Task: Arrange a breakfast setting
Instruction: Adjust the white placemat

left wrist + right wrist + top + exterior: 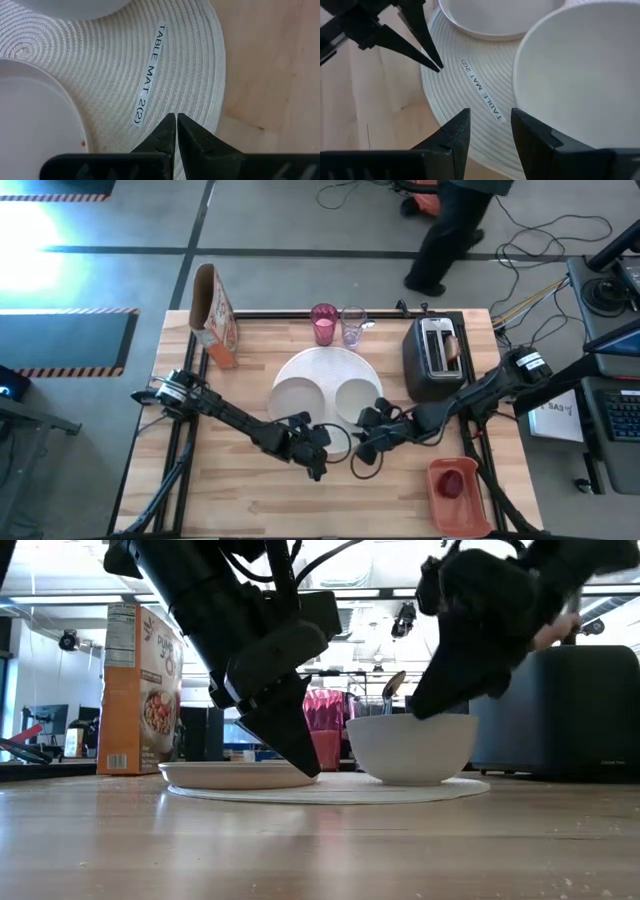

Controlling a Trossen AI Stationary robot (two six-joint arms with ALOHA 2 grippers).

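A round white woven mat (325, 370) labelled TABLE MAT lies mid-table. On it sit a small white plate (297, 395) and a white bowl (355, 398). My left gripper (176, 116) is shut, its tips down at the mat's near part beside the plate, as the low view (310, 770) also shows. My right gripper (487, 117) is open just above the mat, beside the bowl's rim (520, 75), touching nothing. A pink cup (323, 323) and a clear glass (352, 326) with a spoon (392, 688) stand behind the mat. My left gripper's shut fingertips (170, 122) stand at the woven mat's near part (165, 95), next to its label, slanting down from the table's left. They are at mat level in the low view. Whether they press on the mat or hover just over it, I cannot tell.
A cereal box (215, 315) stands at the far left. A black toaster (435, 355) holding toast stands at the far right. A red tray (458, 492) with a small red fruit lies at the near right corner. A person walks beyond the table's far edge (450, 230).
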